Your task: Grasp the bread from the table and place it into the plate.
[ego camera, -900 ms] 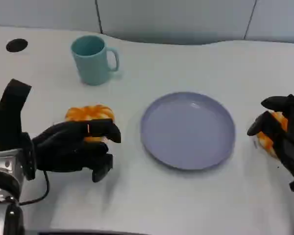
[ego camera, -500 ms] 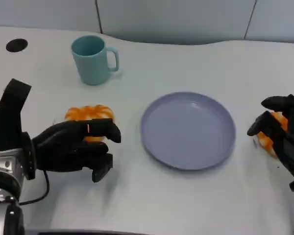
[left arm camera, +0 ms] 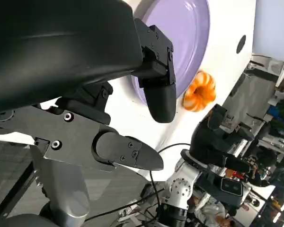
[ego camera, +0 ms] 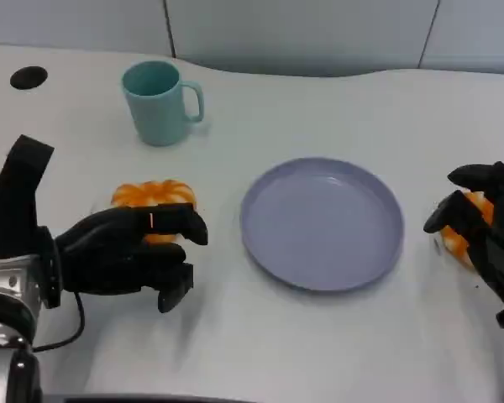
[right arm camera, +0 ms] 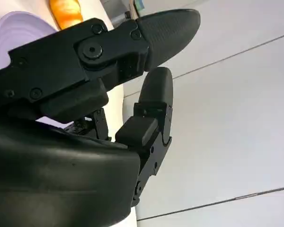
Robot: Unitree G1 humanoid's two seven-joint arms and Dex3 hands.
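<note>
- I see the plate (ego camera: 322, 223) in the middle of the table (ego camera: 319, 109), lavender and bare.
- One bread (ego camera: 152, 198) lies to the left of the plate, orange and ridged, resting on the table.
- My left hand (ego camera: 130, 249) sits just near of that bread, its fingers curled in. From the head view the fingertips overlap the bread's near edge, but I cannot tell whether they touch it or hold it.
- A second bread (ego camera: 464, 227) lies to the right of the plate, near the table's right edge.
- My right hand (ego camera: 485, 231) is at that bread, fingers curved well above it, empty.
- In the left wrist view the plate (left arm camera: 189, 42) and the right bread (left arm camera: 199, 92) show past my fingers (left arm camera: 158, 90).
- A teal mug (ego camera: 160, 102) stands far left, handle to the right, well apart from the plate.
- A black round hole (ego camera: 28, 77) sits at the table's far left corner.
</note>
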